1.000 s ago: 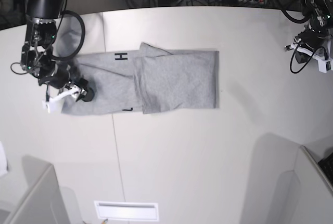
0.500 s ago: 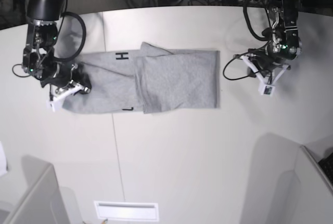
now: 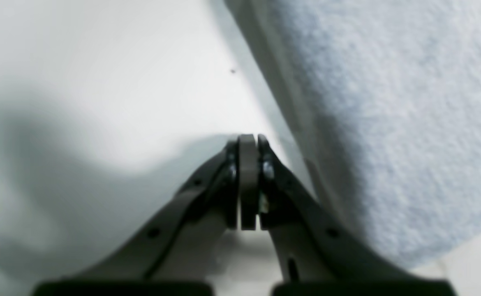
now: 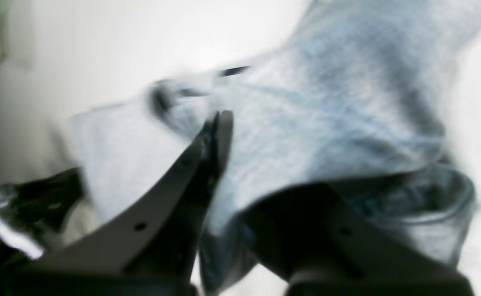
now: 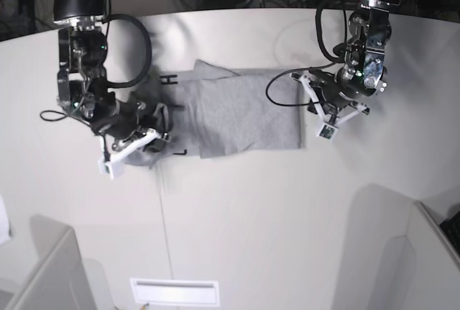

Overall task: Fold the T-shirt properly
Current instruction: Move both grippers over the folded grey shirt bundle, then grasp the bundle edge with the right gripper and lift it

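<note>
Since the earlier frame the right gripper (image 5: 147, 124) has lifted the T-shirt's (image 5: 241, 114) end off the counter (image 5: 251, 209) and carried it inward, bunching the cloth, while the other arm has swung in to the shirt's far edge. On the base view's left, the right jaws are pinched on grey fabric, which drapes over them in the right wrist view. The shirt lies lengthwise across the counter, its long axis running straight from these jaws to the opposite arm. At the right, the left gripper (image 3: 248, 142) has its jaws pressed together on nothing, and the shirt's edge (image 3: 388, 123) lies just beside them. The held end probably travels along that axis.
</note>
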Controlling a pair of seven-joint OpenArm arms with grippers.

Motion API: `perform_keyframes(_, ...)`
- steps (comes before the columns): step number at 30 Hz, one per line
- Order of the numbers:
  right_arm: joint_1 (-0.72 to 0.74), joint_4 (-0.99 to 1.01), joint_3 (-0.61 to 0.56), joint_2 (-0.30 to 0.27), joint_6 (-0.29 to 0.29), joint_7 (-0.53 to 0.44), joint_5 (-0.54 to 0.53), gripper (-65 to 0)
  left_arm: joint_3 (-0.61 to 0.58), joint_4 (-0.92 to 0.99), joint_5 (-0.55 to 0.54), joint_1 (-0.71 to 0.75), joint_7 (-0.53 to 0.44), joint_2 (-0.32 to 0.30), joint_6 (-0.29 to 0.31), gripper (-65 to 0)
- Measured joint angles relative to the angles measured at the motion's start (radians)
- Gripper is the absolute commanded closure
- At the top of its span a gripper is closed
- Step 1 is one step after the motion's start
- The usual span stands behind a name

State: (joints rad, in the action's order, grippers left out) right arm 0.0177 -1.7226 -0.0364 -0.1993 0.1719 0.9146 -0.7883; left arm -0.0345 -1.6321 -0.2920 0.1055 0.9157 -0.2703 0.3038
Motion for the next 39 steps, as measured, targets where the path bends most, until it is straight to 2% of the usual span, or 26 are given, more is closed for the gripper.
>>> perform_keyframes(2, -0.002, -0.031, -0.02, 0.031, 0.002, 0.002, -0.004, 0.0, 0.0, 0.0, -0.002, 0.0, 0.0, 0.0, 0.001, 0.0)
perform_keyframes(10, -0.019, -0.111, -0.118, 0.086, 0.001, 0.002, -0.004, 0.0, 0.003, 0.0, -0.003, 0.0, 0.0, -0.005, 0.004, 0.0)
perform_keyframes(26, -0.016, -0.193, -0.281, 0.121, 0.004, -0.01, 0.007, 0.0, 0.005, 0.0, 0.0, 0.003, -0.001, -0.005, 0.004, 0.0)
perform_keyframes(33, 0.035, 0.042, -0.453, 0.116, 0.005, -0.174, 0.005, 0.0, 0.007, 0.0, -0.001, 0.009, -0.008, -0.007, 0.004, 0.0)
perform_keyframes(39, 0.082, 0.101, -0.563, 0.116, 0.006, -0.195, 0.004, 0.0, 0.007, -0.001, 0.0, 0.009, -0.008, -0.007, 0.004, 0.0)
